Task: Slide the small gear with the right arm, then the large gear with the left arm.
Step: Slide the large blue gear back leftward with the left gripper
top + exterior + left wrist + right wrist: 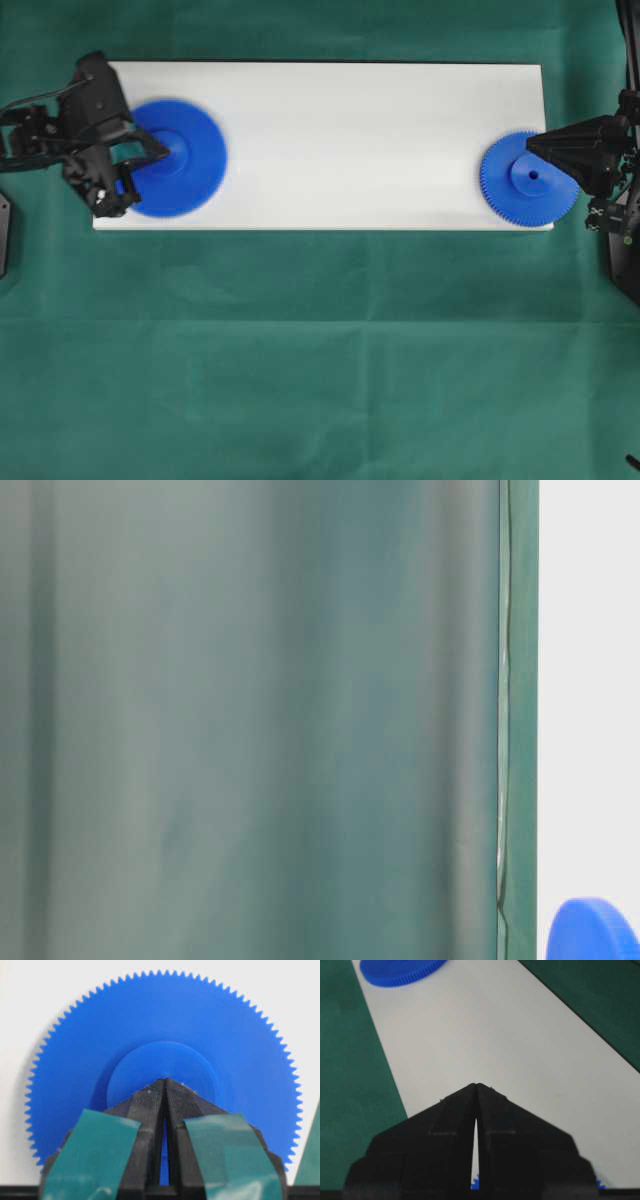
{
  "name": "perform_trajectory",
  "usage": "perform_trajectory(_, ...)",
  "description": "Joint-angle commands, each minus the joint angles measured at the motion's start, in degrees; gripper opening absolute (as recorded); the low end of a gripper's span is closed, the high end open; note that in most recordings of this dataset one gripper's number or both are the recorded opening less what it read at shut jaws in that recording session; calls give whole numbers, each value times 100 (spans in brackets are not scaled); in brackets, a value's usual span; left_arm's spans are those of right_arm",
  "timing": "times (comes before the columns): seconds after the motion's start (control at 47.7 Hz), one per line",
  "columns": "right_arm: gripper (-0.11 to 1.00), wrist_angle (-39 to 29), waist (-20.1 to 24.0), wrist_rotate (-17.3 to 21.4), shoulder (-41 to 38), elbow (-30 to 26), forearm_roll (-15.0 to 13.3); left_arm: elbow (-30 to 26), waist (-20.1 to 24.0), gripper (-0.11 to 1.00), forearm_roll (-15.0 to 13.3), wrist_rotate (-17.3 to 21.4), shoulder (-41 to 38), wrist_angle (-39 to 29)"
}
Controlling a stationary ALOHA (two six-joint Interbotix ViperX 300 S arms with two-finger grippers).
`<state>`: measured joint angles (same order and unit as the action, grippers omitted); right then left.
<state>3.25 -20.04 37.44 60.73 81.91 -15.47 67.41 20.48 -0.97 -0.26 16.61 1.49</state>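
Left gripper (165, 1082) pressed together on toothed large gear (165, 1035) hub; right gripper (476, 1085) closed, seemingly empty.

White board on green cloth, two blue gears on top.

Long white rectangular board (350, 140) laid flat on a green cloth (320, 360) covering the table, cloth faintly creased. Large gear (178, 158) flat on the board at its left end in the overhead view, its toothed rim near the board's front edge. Small gear (530, 180) flat at the right end, rim reaching the board's front right corner and slightly overhanging the edge. Wide bare stretch of white between the two, well apart.
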Motion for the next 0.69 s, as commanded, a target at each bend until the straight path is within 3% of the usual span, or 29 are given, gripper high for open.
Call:
perform_trajectory(0.0,50,62,9,9,-26,-53,0,97,18,0,-9,-18,193,-70)
perform_trajectory(0.671,50,62,9,9,-26,0,0,-53,-35,0,-9,-35,281,-70)
